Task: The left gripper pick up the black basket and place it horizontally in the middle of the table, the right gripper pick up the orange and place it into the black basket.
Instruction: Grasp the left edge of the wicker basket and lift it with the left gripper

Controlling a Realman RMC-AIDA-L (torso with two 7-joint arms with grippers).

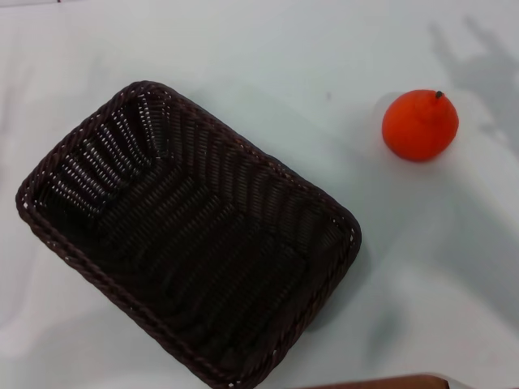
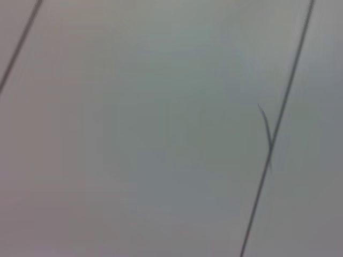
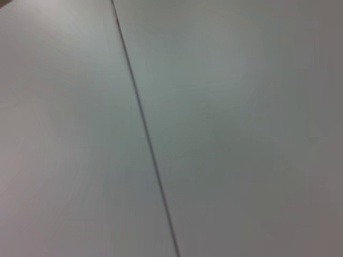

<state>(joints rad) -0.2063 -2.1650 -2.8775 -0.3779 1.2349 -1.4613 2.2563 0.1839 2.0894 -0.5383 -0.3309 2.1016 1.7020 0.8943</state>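
The black basket (image 1: pixel 186 235) lies on the white table (image 1: pixel 268 57) at the left and centre of the head view, turned diagonally, open side up and empty. The orange (image 1: pixel 420 125) rests on the table to the basket's right and farther back, apart from it, with its stem nub pointing up. Neither gripper shows in any view. Both wrist views show only pale panels with thin dark seams.
A grey shadow (image 1: pixel 478 69) falls on the table behind the orange. A brown edge (image 1: pixel 381 382) shows at the near border of the head view.
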